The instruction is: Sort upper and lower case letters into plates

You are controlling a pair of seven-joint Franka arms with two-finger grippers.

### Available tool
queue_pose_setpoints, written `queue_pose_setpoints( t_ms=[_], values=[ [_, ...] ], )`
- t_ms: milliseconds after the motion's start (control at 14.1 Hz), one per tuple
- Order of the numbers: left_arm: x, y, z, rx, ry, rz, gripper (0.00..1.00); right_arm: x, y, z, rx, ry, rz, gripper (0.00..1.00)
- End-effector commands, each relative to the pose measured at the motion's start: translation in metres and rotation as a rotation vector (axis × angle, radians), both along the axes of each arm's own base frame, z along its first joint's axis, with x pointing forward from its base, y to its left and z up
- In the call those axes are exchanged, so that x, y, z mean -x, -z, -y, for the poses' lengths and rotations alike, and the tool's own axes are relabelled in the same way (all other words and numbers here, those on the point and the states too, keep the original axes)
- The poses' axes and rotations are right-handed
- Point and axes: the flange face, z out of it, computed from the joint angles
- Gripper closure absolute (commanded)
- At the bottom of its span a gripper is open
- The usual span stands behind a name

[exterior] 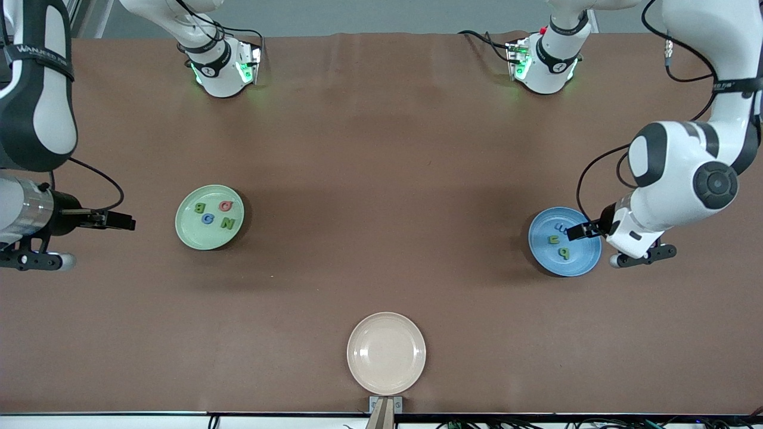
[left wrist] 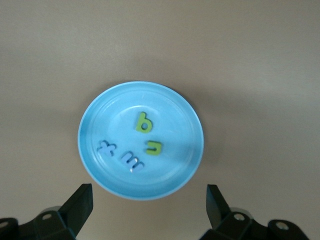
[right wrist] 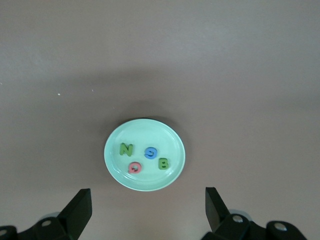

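Observation:
The pale mint green plate [exterior: 199, 239] lies toward the right arm's end of the table and holds several capital letters: a green B [exterior: 199, 208], a blue G [exterior: 207, 218], a red one [exterior: 225, 205] and a green N [exterior: 227, 223]. It also shows in the right wrist view [right wrist: 150, 178]. The blue plate [exterior: 545, 257] lies toward the left arm's end and holds several small letters, among them a green b [left wrist: 143, 122], a green u [left wrist: 154, 147] and a pale blue m [left wrist: 131, 161]. My left gripper [exterior: 578, 231] hangs open and empty over this plate's edge [left wrist: 170, 102]. My right gripper [exterior: 122, 222] hangs open and empty over bare table beside the mint plate.
An empty cream-beige plate [exterior: 386, 353] lies near the table's front edge, nearer to the front camera than both other plates. The two arm bases [exterior: 223, 65] [exterior: 545, 62] stand at the table's back edge. The brown table top between the plates is bare.

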Motion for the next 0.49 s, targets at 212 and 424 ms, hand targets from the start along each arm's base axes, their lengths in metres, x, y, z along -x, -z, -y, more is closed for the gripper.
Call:
queue_pose_setpoints(
  t_ms=[212,424],
  values=[
    [0.038,-0.09,-0.007,0.002,0.08,0.005,0.0,0.03,-0.023,0.001,0.028,-0.005,0.003,0.0],
    [0.052,-0.132,-0.009,0.006,0.087,0.035,0.0,0.038,-0.037,0.001,0.026,-0.015,0.004,0.0]
  ],
)
